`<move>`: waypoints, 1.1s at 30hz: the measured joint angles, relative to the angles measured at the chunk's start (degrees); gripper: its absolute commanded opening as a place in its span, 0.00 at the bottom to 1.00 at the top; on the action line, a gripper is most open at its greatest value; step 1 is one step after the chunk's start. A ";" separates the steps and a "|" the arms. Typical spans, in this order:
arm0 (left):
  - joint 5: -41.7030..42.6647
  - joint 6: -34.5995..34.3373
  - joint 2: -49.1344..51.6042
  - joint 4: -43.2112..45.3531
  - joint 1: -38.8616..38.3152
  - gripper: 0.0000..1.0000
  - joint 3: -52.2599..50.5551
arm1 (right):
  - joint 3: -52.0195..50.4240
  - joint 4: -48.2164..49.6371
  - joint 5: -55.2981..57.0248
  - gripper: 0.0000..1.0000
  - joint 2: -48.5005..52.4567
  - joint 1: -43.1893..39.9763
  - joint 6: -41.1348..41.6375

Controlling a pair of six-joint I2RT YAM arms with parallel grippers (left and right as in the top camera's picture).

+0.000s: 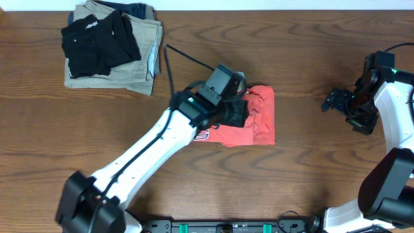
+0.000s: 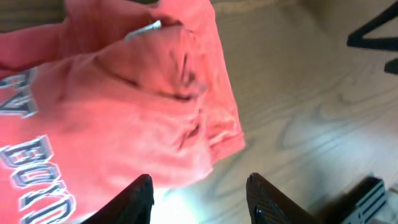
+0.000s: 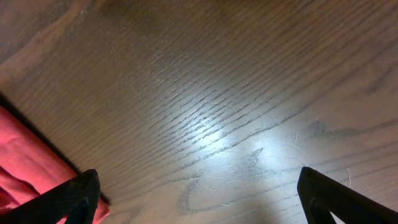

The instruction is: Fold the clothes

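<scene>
T-shirt (image 1: 257, 123): coral-red, bunched into a compact, wrinkled block at mid-table (image 1: 304, 181). Its right edge is uneven and a small white tag shows at the top.

Writing: white outlined lettering (image 2: 28, 168) on the shirt's left part. It is cut by the frame and I cannot read a whole word. A patch of red-and-white print peeks out at the shirt's lower left in the overhead view, under the arm.

Left gripper (image 2: 202, 196): over the near edge of the shirt's right half, fingers apart, nothing between them. The shirt hem sits just ahead of the fingertips and bare wood shows between them.

Right gripper (image 3: 199, 202): well to the right of the shirt, fingers spread wide over bare wood, holding nothing. A corner of the shirt shows at the lower left of its view.

Open room: a clear strip of wood lies between the shirt's right edge and the right gripper, with more toward the near table edge.

Far up-left of the shirt is a folded stack, a black garment (image 1: 97, 40) on khaki trousers (image 1: 139, 74). The garment's white print is too small to read. A dark cable (image 1: 169, 65) runs between the stack and the shirt.
</scene>
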 measured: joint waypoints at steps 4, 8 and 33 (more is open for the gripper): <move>-0.98 0.79 -0.28 -2.27 2.71 0.50 -0.02 | 0.00 -0.02 0.00 0.99 0.00 0.00 0.00; -1.75 1.20 2.01 -1.95 4.79 0.50 0.00 | 0.00 -0.02 0.00 0.99 0.02 0.00 0.00; 4.59 1.11 23.30 13.40 -4.50 0.48 0.04 | 0.00 -0.02 0.00 0.99 0.00 0.00 0.00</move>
